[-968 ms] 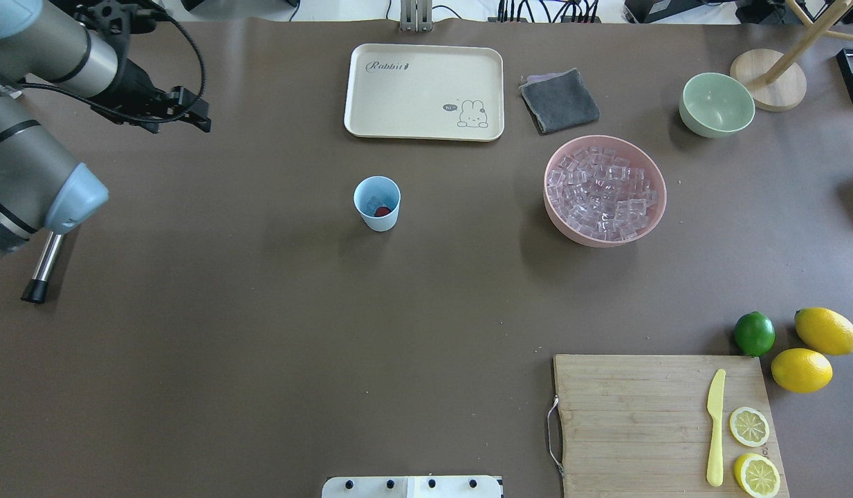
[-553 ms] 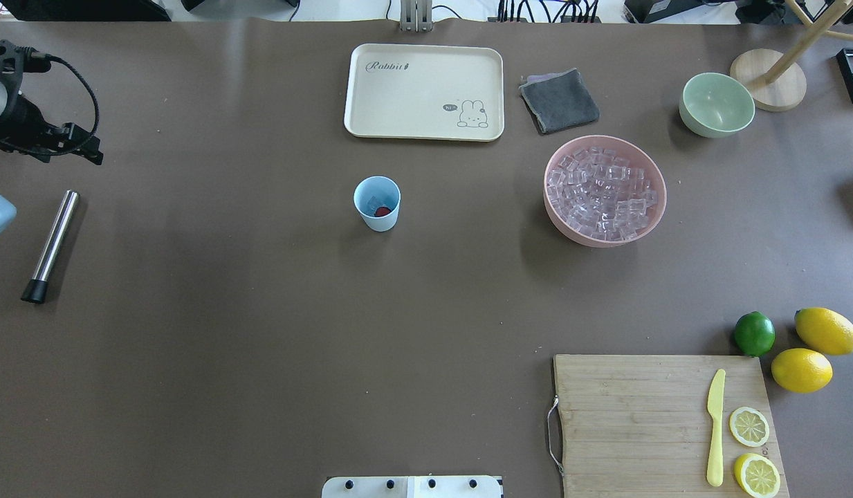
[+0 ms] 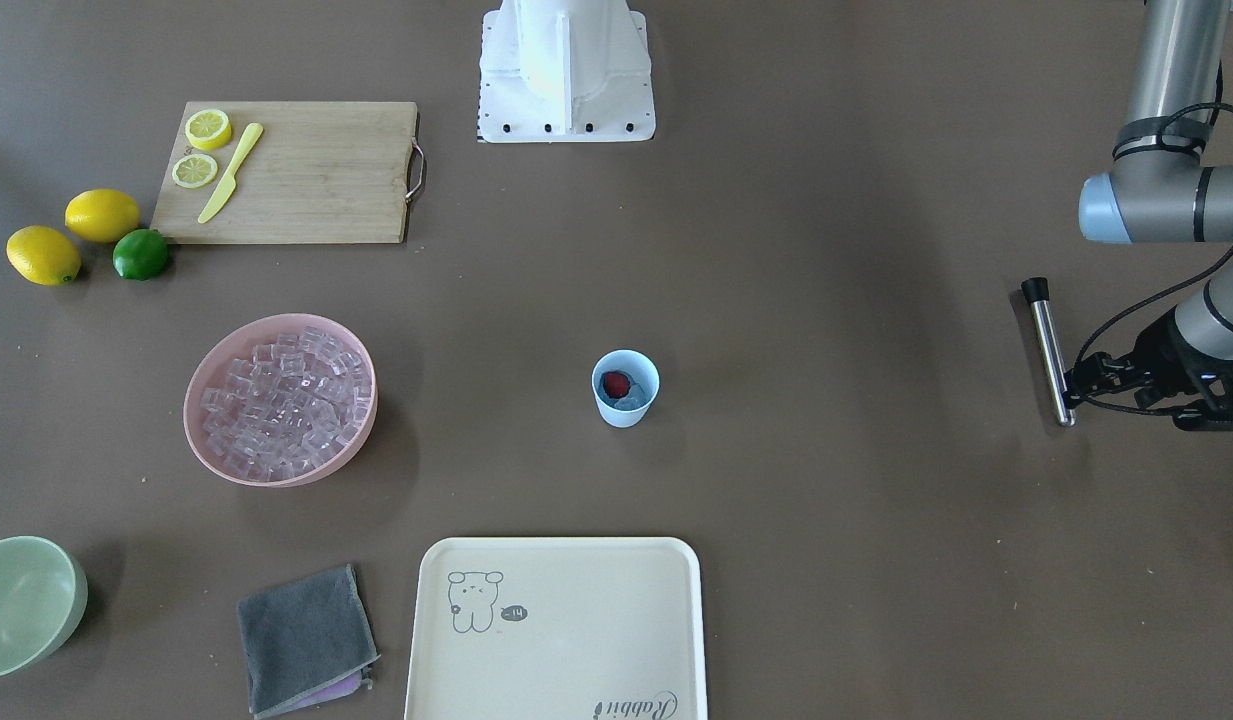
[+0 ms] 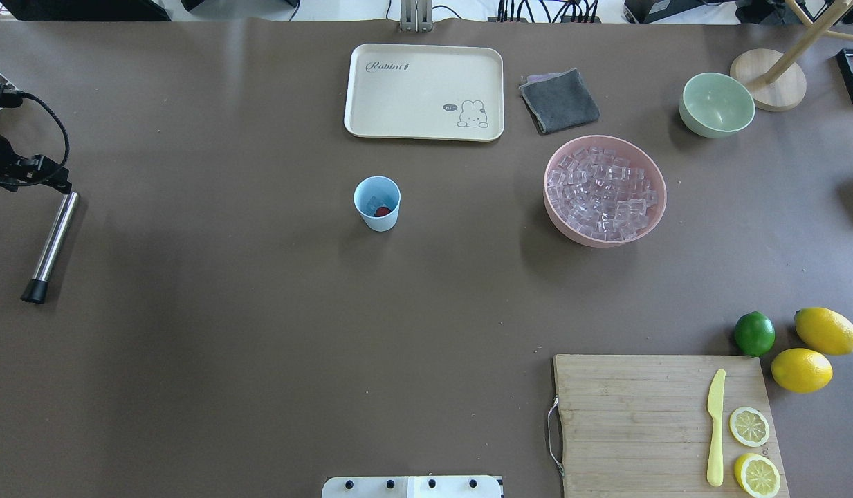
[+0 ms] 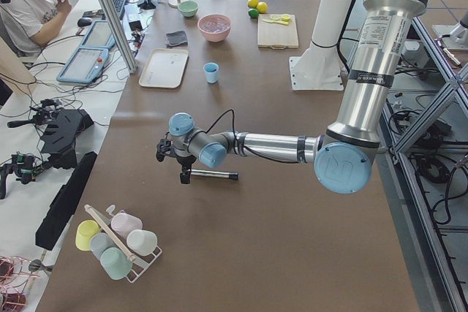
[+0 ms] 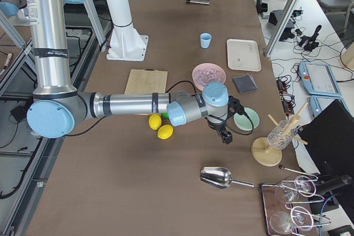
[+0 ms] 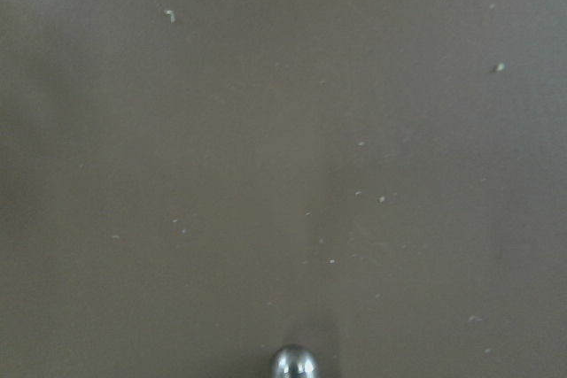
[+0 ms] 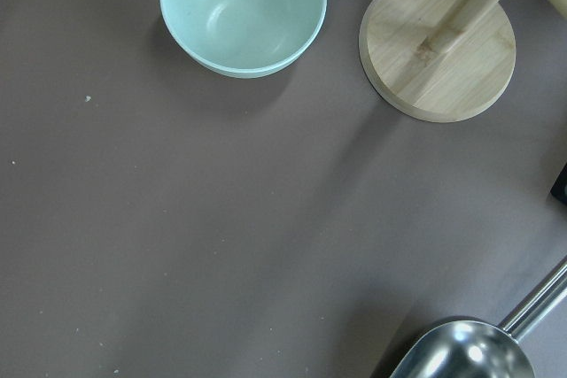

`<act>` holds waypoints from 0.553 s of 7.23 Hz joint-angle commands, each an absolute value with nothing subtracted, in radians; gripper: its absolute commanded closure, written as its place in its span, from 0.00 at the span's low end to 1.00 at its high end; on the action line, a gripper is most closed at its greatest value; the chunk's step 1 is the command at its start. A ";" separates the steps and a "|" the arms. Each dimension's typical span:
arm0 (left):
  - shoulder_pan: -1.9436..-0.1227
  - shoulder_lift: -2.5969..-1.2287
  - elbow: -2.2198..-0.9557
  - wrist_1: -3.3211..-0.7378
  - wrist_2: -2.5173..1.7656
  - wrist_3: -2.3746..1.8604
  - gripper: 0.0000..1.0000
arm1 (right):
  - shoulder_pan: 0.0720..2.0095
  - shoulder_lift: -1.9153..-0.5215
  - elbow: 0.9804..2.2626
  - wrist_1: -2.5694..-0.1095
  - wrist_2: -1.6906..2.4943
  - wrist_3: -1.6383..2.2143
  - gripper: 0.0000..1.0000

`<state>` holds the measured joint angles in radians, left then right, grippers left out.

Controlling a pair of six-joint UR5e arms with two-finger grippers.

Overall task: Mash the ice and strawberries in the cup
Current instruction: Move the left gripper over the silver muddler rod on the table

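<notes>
Left arm (image 5: pixel 270 146) reaches far out, forearm nearly level, wrist bent so that the left gripper (image 5: pixel 184 173) points straight down, cable looping behind it. Right arm (image 6: pixel 127 104) extends the same way, forearm level behind the downward-hanging right gripper (image 6: pixel 224 135). Both grippers' jaws stand open.

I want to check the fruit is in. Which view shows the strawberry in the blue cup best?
Exterior front-facing: it looks steeply into the cup, showing the strawberry. Overhead shows it smaller; side views show only the cup's outside; wrist cameras miss it.
</notes>
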<state>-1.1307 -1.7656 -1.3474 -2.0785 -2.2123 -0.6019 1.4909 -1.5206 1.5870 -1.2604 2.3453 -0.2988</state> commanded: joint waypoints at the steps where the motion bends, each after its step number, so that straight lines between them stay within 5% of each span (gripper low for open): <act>1: -1.118 -1.767 -1.350 -2.095 -2.214 -0.670 0.03 | 1.491 -1.522 1.594 -1.256 2.345 -0.298 0.01; 4: -1.068 -1.758 -1.350 -2.143 -2.204 -0.706 0.03 | 1.491 -1.523 1.600 -1.258 2.344 -0.298 0.01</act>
